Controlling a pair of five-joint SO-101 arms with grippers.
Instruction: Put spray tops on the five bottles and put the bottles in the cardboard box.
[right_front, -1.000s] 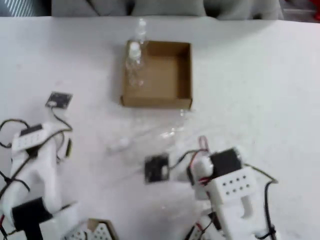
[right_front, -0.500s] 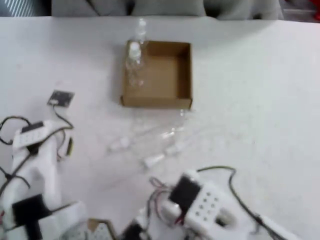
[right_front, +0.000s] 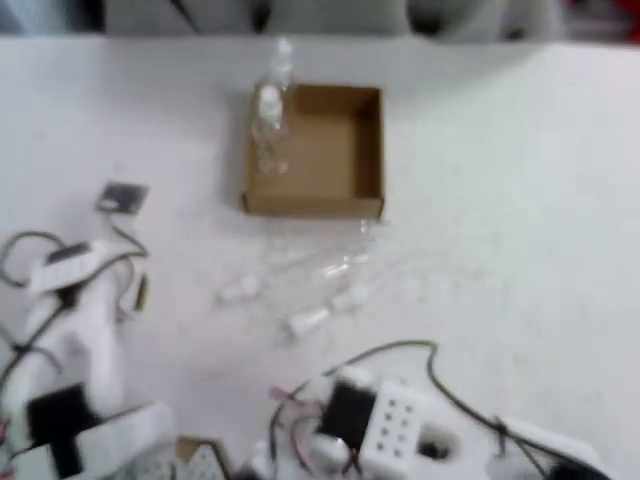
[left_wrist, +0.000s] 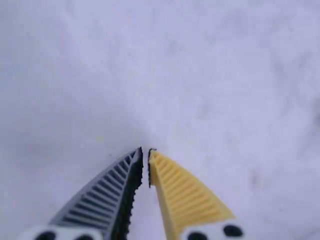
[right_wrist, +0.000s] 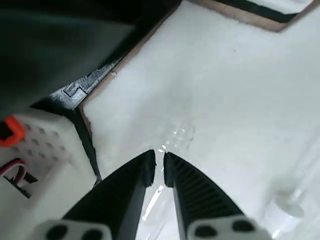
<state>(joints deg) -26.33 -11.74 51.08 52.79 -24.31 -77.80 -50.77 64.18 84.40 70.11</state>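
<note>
White worktop (right_front: 520, 180) — on it a box (right_front: 312, 205), an upright bottle (right_front: 281, 62) just behind it, clear bottles (right_front: 335, 268) lying in front.

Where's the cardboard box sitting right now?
In the high view, the open brown cardboard box sits far-centre on the white table, one clear plastic bottle standing inside along its left wall, a second bottle just behind its far left corner.

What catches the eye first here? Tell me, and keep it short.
The open box at the far middle of the table stands out first, with a clear bottle upright at its left edge. In front of it, more bottles lie scattered and are hard to see against the white top.
</note>
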